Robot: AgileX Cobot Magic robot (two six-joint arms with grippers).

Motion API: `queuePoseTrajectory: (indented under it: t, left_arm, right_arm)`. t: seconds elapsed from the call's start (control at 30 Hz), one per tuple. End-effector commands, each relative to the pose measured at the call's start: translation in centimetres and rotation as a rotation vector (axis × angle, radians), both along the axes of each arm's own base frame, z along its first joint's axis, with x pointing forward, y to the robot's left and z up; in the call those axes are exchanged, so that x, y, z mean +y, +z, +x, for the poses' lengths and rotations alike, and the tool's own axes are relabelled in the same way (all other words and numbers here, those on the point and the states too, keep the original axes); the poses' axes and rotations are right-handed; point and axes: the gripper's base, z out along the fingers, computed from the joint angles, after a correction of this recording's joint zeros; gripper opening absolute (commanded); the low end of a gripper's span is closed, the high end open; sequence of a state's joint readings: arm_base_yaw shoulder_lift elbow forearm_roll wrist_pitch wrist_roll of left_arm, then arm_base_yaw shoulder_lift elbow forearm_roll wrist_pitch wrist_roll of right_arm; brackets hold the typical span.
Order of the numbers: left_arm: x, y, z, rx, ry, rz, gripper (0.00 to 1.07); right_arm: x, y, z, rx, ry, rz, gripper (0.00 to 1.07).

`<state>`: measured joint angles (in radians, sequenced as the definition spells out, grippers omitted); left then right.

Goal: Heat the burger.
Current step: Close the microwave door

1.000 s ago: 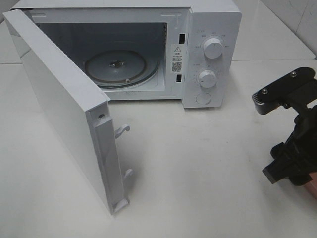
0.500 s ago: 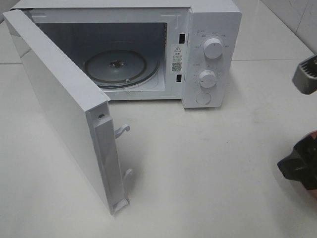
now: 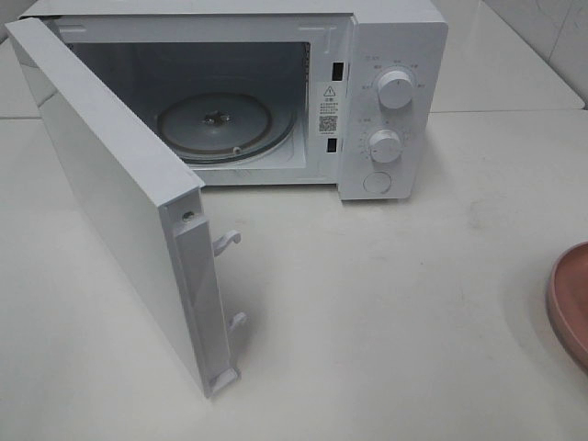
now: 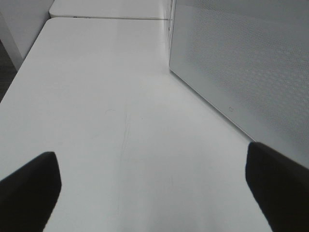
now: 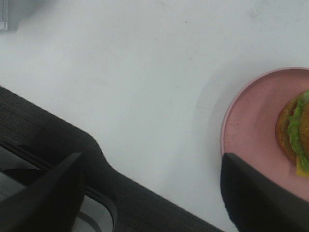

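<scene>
The burger (image 5: 294, 130) lies on a round pink plate (image 5: 251, 121) in the right wrist view, showing golden bun and green lettuce, cut off by the picture's edge. My right gripper (image 5: 152, 164) hangs open above the white table beside the plate, nothing between its fingers. The exterior view shows only the plate's rim (image 3: 571, 299) at the far right; burger and both arms are outside that view. The white microwave (image 3: 395, 101) stands at the back with its door (image 3: 119, 202) swung wide and its glass turntable (image 3: 216, 124) bare. My left gripper (image 4: 149, 169) is open over bare table, beside the door's perforated panel (image 4: 246, 67).
The open door juts toward the front left of the table, its latch hooks (image 3: 228, 243) pointing right. Two dials (image 3: 395, 89) sit on the microwave's right panel. A dark band (image 5: 63, 145) runs along the table's edge in the right wrist view.
The right arm has drawn back out of the exterior view to the right, uncovering the pink plate's rim. The microwave and its door have not moved.
</scene>
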<state>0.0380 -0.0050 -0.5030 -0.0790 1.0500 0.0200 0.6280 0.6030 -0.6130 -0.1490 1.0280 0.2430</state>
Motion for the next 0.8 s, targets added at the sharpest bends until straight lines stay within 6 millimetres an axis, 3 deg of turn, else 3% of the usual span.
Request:
queuePoseTrajectory:
  t: [0.03,0.33,0.6,0.8]
  left_arm:
    - [0.0,0.0,-0.2,-0.028,0.005,0.004,0.95]
    - [0.0,0.0,-0.2,-0.028,0.005,0.004,0.95]
    - [0.0,0.0,-0.2,-0.028,0.005,0.004,0.95]
    - [0.0,0.0,-0.2,-0.028,0.005,0.004,0.95]
  right_arm:
    - [-0.5,0.1,-0.6,0.001,0.000,-0.004,0.75]
    - [-1.9,0.0,-2.5,-0.033,-0.013,0.023,0.75]
    - [-3.1,-1.0,-3.8,-0.080,-0.128,0.062,0.75]
    - [-3.9,-0.6,-5.2,-0.207,-0.156,0.069,0.75]
